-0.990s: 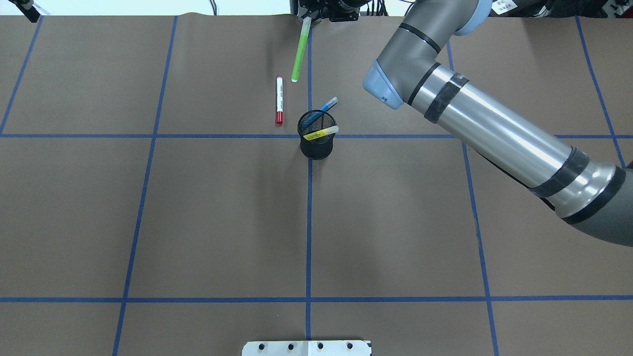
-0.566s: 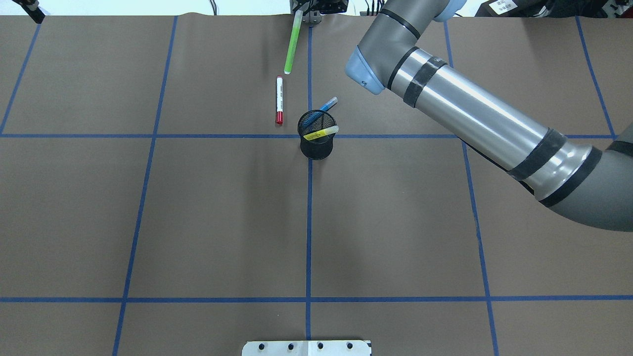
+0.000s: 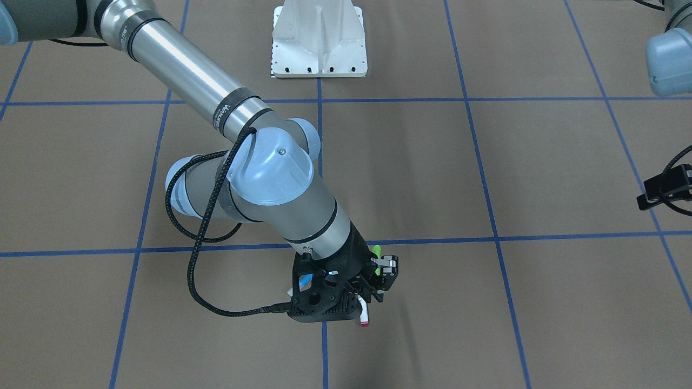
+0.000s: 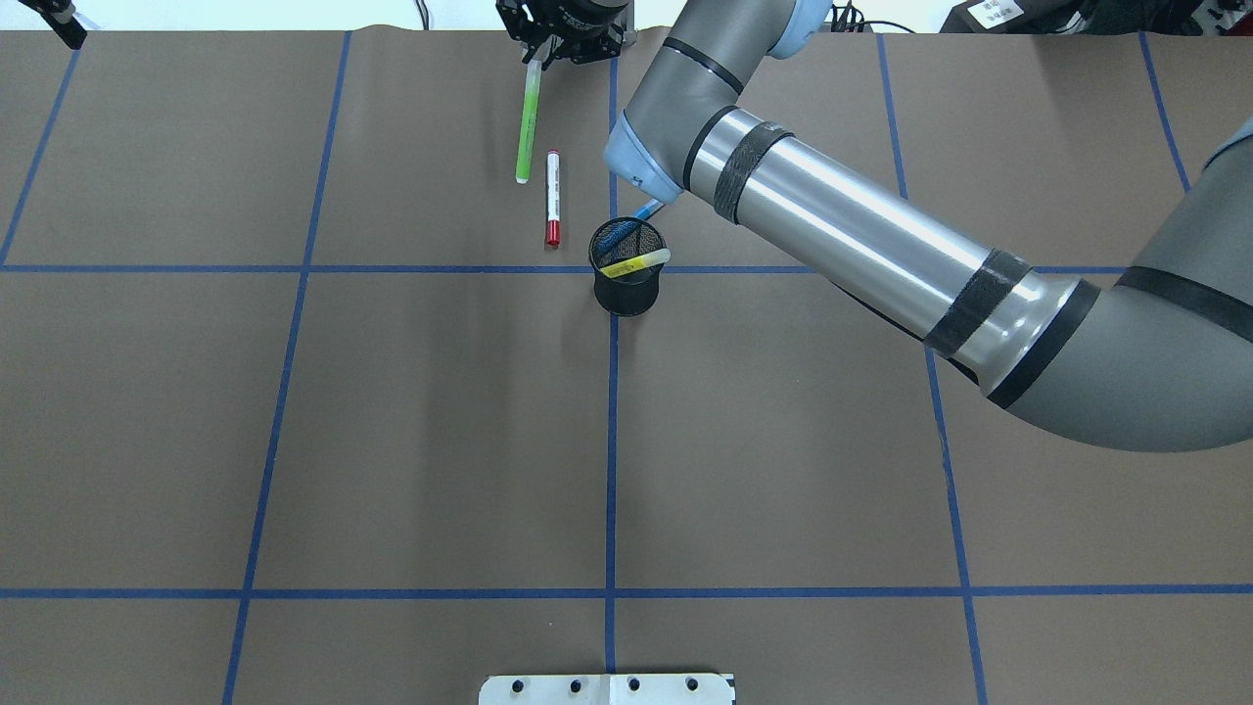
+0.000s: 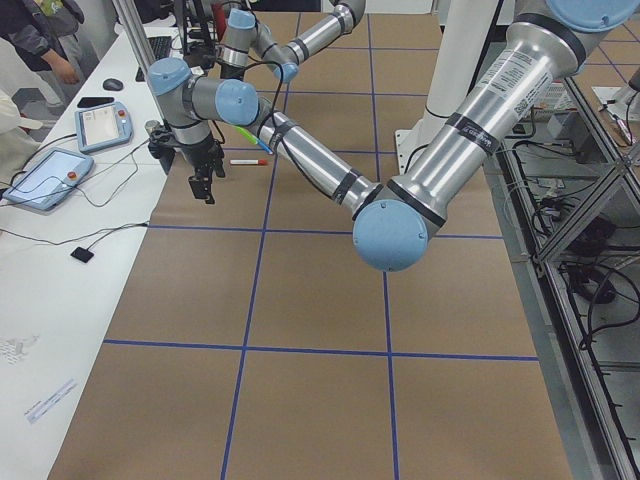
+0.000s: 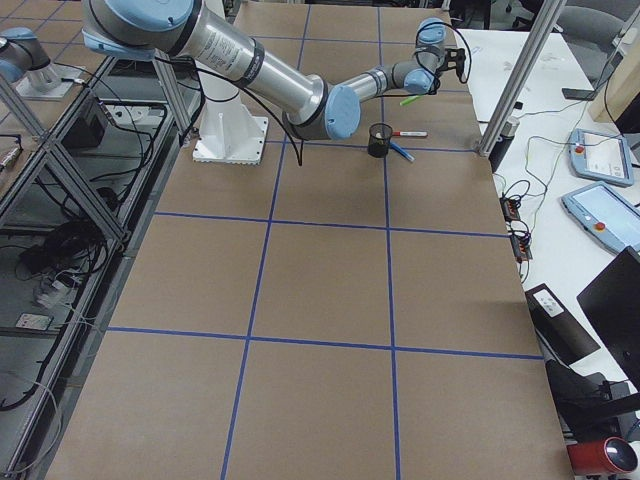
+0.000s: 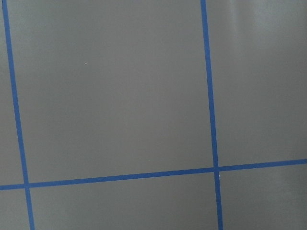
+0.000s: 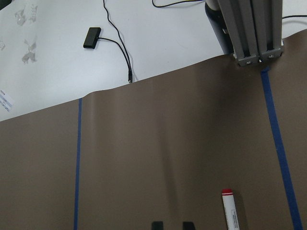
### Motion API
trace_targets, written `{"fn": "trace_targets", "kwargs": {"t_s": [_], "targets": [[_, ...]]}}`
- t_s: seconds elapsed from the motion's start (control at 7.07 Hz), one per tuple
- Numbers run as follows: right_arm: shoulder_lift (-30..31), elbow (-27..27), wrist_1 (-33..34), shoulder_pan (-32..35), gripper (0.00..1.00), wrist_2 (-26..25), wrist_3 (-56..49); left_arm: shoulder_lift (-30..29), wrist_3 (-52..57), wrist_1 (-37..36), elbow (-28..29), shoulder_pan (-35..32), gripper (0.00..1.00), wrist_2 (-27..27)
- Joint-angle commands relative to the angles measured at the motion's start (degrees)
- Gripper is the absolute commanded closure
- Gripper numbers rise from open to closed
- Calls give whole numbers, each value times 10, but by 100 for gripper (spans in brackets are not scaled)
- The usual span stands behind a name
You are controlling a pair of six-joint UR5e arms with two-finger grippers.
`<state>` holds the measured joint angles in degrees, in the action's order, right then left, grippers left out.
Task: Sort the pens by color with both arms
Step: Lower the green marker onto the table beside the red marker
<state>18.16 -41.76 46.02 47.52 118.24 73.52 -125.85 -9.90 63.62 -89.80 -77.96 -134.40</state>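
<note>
Fingers of the left gripper (image 4: 67,31): only a black sliver shows at the far-left corner of the overhead view, but they are apart. Its wrist view gives just the brown worktop (image 4: 392,441) and blue tape lines (image 7: 209,96). Next rightward is the right gripper (image 4: 536,57), at the far edge just left of the centre line (image 4: 611,441), fingers clamped on the top end of the green highlighter (image 4: 528,122). The highlighter slants from the grip back toward the robot, its free end off the surface in the side views. Just right of that free end, and apart from it in the overhead view, the white-barrelled marker (image 4: 553,196) lies flat on the worktop, red cap toward the robot, parallel to the centre line. Right again, the black mesh cup (image 4: 627,289) stands upright on the tape crossing. The yellow highlighter (image 4: 636,262) leans inside it, pale cap over the right rim. The blue highlighter (image 4: 646,210) shows at the cup's far-right side, its upper end hidden under the right arm (image 4: 861,235). Inside the cup or lying against it, cannot tell. That arm spans in from the right edge.
</note>
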Motion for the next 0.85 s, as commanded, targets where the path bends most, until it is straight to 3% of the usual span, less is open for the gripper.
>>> {"fn": "trace_targets", "kwargs": {"t_s": [0.0,0.71], "targets": [[-8,25,7,-9,98,1,-46,-3,1,3,15,1,1,1],[-18,29,6,-33,98,-47,-49,-2,0,2,12,0,1,1]]}}
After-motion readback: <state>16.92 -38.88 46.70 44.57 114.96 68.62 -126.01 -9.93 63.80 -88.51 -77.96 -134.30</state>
